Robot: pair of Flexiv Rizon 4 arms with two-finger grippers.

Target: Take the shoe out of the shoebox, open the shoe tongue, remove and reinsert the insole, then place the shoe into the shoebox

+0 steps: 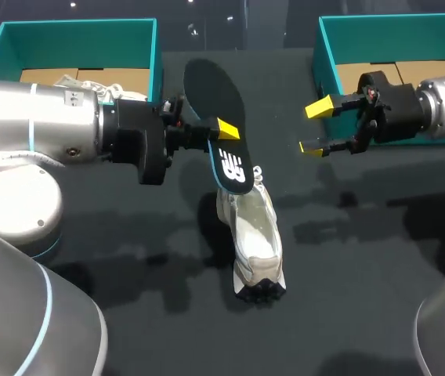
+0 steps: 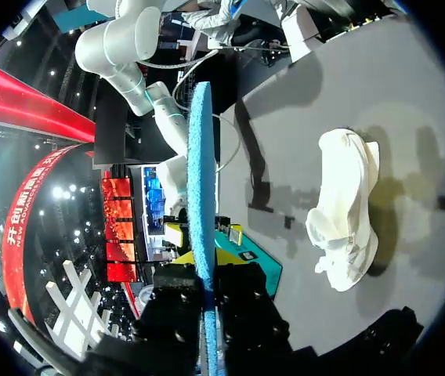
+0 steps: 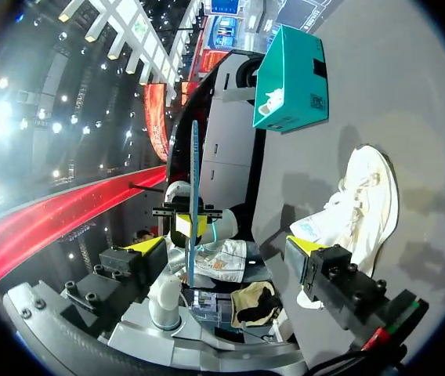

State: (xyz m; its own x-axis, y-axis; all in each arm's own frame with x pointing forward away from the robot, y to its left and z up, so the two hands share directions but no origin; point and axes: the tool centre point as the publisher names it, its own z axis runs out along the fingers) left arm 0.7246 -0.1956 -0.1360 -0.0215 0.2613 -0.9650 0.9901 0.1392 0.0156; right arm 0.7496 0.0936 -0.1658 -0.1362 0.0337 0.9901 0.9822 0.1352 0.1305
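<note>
My left pincer [image 1: 222, 131] is clamped on the insole [image 1: 216, 94], a finger on each flat face. It holds the insole up off the dark surface [image 1: 128, 258], with the lower end just above the shoe [image 1: 255, 235]. The white shoe sits out on the surface, outside both boxes. My right pincer [image 1: 314, 128] hangs with its fingers spread wide and empty beside the right shoebox [image 1: 326, 55]. The left shoebox [image 1: 155, 55] is behind my left arm.
</note>
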